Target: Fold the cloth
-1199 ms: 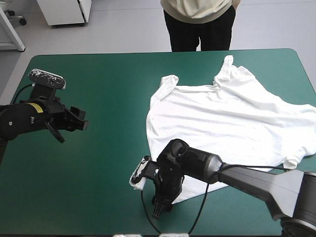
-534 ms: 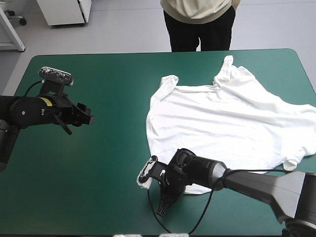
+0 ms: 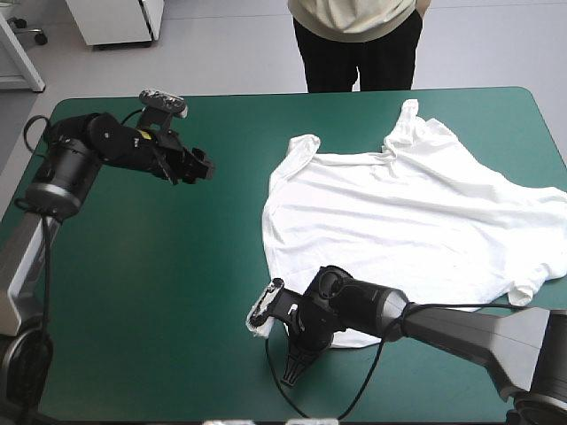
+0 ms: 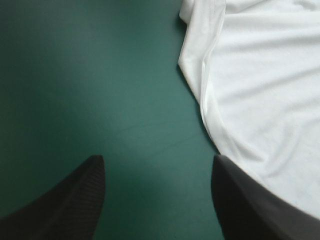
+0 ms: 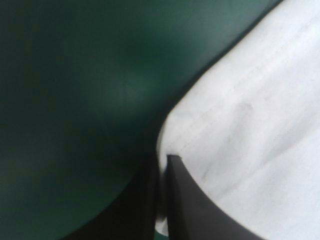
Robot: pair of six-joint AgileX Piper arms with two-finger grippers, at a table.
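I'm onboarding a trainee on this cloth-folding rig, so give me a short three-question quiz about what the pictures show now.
1. True or false: the left gripper holds the white short-sleeved fabric T-shirt.
2. Where on the T-shirt is the right gripper clamped? A) far edge, B) corner nearest the robot, C) middle.
3. Fill in: the left gripper's black fingers stand ___ above the teal-green table cover.
Key: 1 false; 2 B; 3 open.
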